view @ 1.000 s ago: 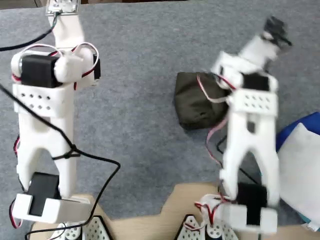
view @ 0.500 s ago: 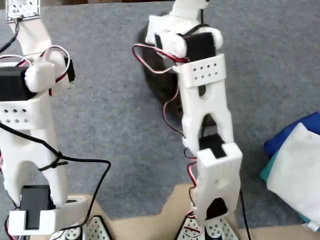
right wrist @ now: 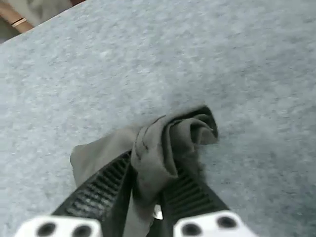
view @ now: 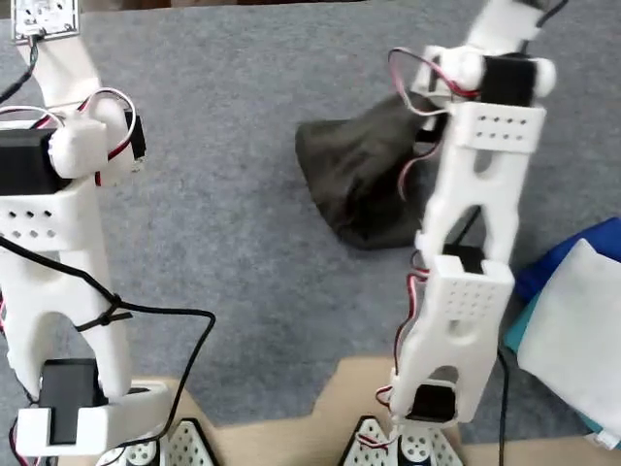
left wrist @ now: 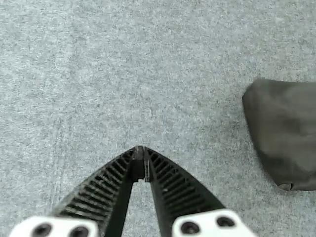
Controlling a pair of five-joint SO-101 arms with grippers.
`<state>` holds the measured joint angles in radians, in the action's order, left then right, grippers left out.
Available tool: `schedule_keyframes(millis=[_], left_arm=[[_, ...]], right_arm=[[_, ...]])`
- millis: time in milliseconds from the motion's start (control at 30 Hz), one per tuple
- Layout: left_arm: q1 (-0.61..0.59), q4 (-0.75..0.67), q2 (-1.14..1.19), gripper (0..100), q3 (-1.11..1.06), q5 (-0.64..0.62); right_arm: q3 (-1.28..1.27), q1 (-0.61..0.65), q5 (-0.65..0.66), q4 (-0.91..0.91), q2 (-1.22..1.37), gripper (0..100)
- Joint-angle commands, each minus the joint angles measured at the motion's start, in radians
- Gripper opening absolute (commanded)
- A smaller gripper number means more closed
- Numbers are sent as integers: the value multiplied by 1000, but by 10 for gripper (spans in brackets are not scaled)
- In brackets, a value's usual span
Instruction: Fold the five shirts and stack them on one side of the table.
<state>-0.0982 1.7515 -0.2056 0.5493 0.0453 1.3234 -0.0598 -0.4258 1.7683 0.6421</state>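
A dark olive shirt (view: 364, 180) lies bunched on the grey felt table (view: 243, 223), right of centre. My right gripper (right wrist: 145, 195) is shut on a gathered fold of that shirt (right wrist: 170, 143), lifting its edge. The right arm (view: 475, 194) stands over the shirt's right side. My left gripper (left wrist: 139, 167) is shut on nothing and hangs over bare felt at the far left, with the dark shirt (left wrist: 284, 131) well off to its side. A stack of folded shirts, white (view: 572, 335) on blue (view: 572, 257), sits at the right edge.
The left arm (view: 58, 223) rises along the left side with a black cable (view: 165, 311) trailing from it. A tan board (view: 291, 427) with both arm bases lies at the near edge.
The right arm swung left over the dark shirt, then back right, and now holds a fold of it; the shirt is pulled out wider. The left arm shifted slightly left, then stayed.
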Motion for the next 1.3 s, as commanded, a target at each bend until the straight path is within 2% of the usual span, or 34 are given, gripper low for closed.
schedule_keyframes(millis=[0,200,467,667,767,867,1100,1267], left_arm=[[0,6,-24,19,8,-5],[-2,-3,-24,20,0,-3],[-8,-8,-24,20,6,-3],[-9,-8,-31,20,8,-3],[-9,-8,-31,20,8,-3],[-9,-8,-31,20,8,-3],[-3,-8,-25,20,8,-3],[-2,-8,-24,20,8,-5]], right_arm=[[-102,13,31,18,-39,4],[-364,117,28,11,-163,4],[-406,377,28,-210,-208,4],[-397,555,29,-157,-196,4],[-380,526,20,-143,-200,4],[-392,423,26,-143,-197,4],[-478,183,129,-157,-199,4],[-469,142,135,-152,-208,4]])
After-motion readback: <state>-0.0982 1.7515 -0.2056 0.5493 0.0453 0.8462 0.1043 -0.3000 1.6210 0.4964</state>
